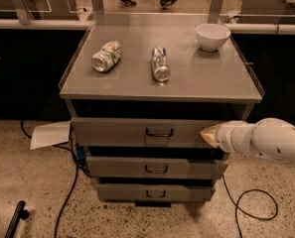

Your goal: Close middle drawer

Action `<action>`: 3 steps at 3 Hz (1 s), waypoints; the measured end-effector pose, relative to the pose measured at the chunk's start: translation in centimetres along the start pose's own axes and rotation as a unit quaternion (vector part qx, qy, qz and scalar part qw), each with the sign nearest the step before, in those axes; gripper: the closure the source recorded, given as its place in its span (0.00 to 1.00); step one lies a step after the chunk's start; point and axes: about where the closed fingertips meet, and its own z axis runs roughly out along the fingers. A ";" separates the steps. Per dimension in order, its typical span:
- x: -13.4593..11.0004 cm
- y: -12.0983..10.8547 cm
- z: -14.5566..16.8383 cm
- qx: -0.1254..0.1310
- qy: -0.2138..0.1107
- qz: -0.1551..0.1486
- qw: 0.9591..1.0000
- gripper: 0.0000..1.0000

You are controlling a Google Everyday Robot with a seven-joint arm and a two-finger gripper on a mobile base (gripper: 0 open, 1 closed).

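Observation:
The middle drawer (117, 132) is the widest and tallest of the three grey fronts, with a small dark loop handle (159, 132) at its centre. It stands out a little further than the two fronts below it. A dark gap shows between it and the cabinet top. My gripper (209, 134), a tan tip on a white arm (271, 142), comes in from the right. It rests against the right end of this drawer's front.
Two narrower drawer fronts (122, 167) (122, 192) sit below. On the cabinet top (216, 78) lie two crushed cans (107, 56) (160, 63) and a white bowl (212, 35). A paper sheet (50, 134), cables (256, 202) and a black object (15, 221) lie on the floor.

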 end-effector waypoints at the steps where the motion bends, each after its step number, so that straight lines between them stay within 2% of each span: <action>1: 0.0 -0.1 0.1 -0.003 0.002 0.000 1.000 1.00; 2: 0.6 0.4 0.1 -0.030 0.016 0.000 0.999 1.00; 3: 3.2 1.3 -3.2 -0.074 0.042 0.037 0.996 1.00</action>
